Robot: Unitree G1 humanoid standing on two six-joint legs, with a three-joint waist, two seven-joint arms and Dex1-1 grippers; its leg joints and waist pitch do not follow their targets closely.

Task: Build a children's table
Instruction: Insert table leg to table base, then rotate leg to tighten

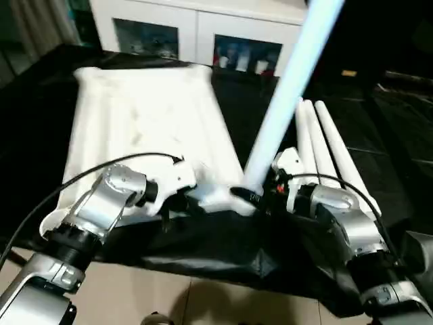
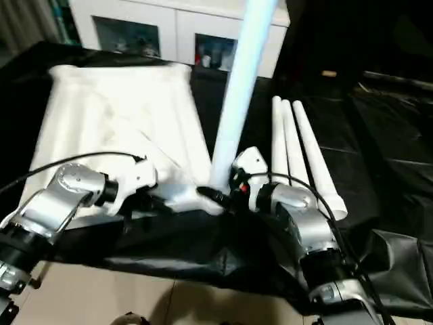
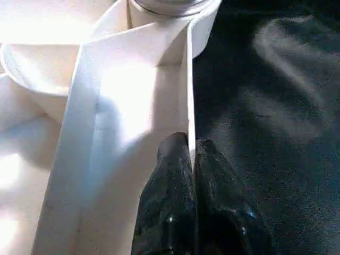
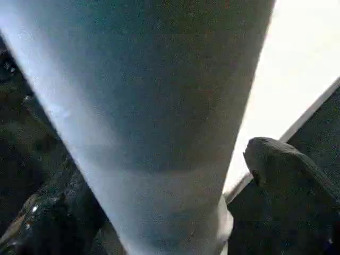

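The children's table top lies underside up on the black-covered work table. One white leg rises tilted from the top's near right corner socket. My right gripper is open around the base of this leg, one finger standing off it with a gap. Three more legs lie side by side to the right of the top. My left gripper is shut on the top's thin rim wall, just beside that corner.
A white cabinet with glass doors stands behind the work table. The work table's front edge, with the black cover hanging over it, runs just under both forearms, and light floor lies below it.
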